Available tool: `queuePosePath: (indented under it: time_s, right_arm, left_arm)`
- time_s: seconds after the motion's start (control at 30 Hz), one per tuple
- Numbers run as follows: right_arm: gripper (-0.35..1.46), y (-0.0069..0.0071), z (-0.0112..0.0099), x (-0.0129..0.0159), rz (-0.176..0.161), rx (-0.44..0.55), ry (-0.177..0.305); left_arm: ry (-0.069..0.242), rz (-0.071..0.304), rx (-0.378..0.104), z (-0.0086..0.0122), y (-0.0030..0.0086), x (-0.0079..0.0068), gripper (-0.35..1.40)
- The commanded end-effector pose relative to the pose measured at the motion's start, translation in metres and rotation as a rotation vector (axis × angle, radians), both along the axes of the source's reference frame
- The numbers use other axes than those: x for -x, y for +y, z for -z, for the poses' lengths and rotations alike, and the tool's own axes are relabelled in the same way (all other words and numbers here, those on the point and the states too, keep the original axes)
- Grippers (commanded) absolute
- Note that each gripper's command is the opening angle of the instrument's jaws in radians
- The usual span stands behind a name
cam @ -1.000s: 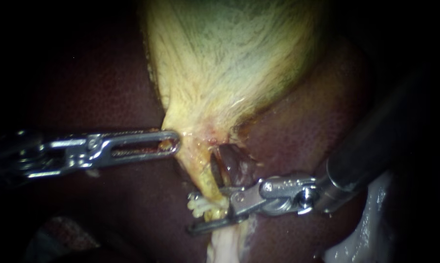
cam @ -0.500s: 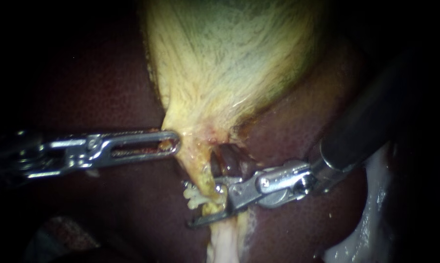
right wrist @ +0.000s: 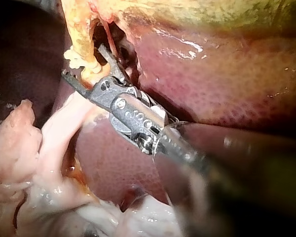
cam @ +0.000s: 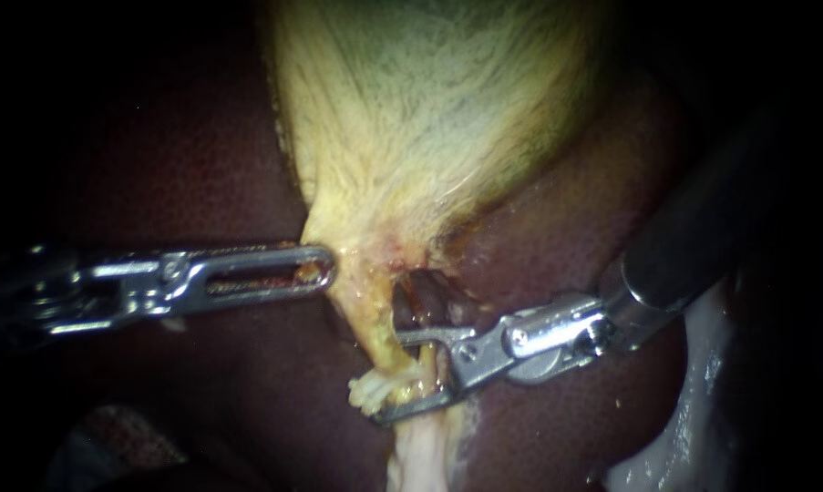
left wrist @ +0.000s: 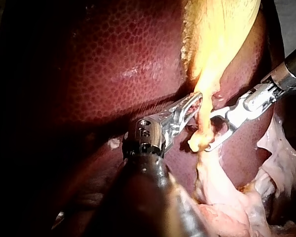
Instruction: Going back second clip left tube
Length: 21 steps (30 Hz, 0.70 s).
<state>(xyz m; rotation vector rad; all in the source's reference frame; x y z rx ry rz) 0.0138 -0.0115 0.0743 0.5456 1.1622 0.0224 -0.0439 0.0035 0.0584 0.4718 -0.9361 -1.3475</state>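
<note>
Starting nearest the scope: what lies there?

— Pale loose tissue (cam: 420, 456) at the near edge. Just past it is the right instrument (cam: 390, 376), its shaft coming in from the right. Jaws parted with a plain gap, gripping nothing.

And the left tube?

— Left tube (cam: 375, 319) is a thin yellow strand. Its long axis runs from the neck of the gallbladder (cam: 429, 118) down to the pale loose tissue, leaning a little toward the right instrument's side as it drops. Upper end points at the gallbladder, lower end at the scope.

Where does it sit against those jaws?

— Between them. One jaw reaches into the dark gap beside the tube. The other crosses lower down, by a pale frayed nub (cam: 370, 392) on the tube's far flank. Cannot tell what the nub is. Right wrist view agrees: the strand stands in the fork of the open jaws.

Left instrument?

— Farther up. Left instrument (cam: 324, 267) comes in level from the left, jaws closed on the edge of the gallbladder's neck, just beside the tube's upper end.

Beyond that?

— Gallbladder widens away, yellow going green. Dark red liver (cam: 183, 155) lies on both sides of it.
</note>
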Motion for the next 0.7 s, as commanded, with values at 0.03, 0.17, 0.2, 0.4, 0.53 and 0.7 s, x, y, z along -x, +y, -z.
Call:
queuePosePath:
  time_s: [0.03, 0.17, 0.2, 0.4, 0.53, 0.7]
  right_arm:
    - [0.60, 0.0002, 0.0003, 0.0004, -0.007, 0.002, -0.002]
    - [0.60, 0.0012, 0.0015, 0.0028, -0.025, 0.004, -0.009]
    - [0.60, 0.0015, 0.0018, 0.0034, -0.027, 0.009, -0.009]
    - [0.60, 0.0036, 0.0038, 0.0063, -0.034, 0.051, -0.002]
    - [0.60, 0.0051, 0.0050, 0.0080, -0.031, 0.107, 0.008]
    - [0.60, 0.0066, 0.0062, 0.0098, -0.026, 0.167, 0.018]
  left_arm:
    - [-0.001, -0.001, 0.000, 0.0000, 0.0000, 0.0000, -0.35]
    - [-0.001, 0.000, 0.000, 0.0000, 0.0000, 0.0000, -0.35]
    - [-0.001, 0.000, 0.000, 0.0000, 0.0000, 0.0000, -0.35]
    - [-0.001, -0.001, 0.000, -0.0001, 0.0000, 0.0001, -0.35]
    - [-0.001, -0.001, 0.000, -0.0002, 0.0001, 0.0000, -0.35]
    - [-0.001, -0.001, 0.001, -0.0002, 0.0001, 0.0000, -0.35]
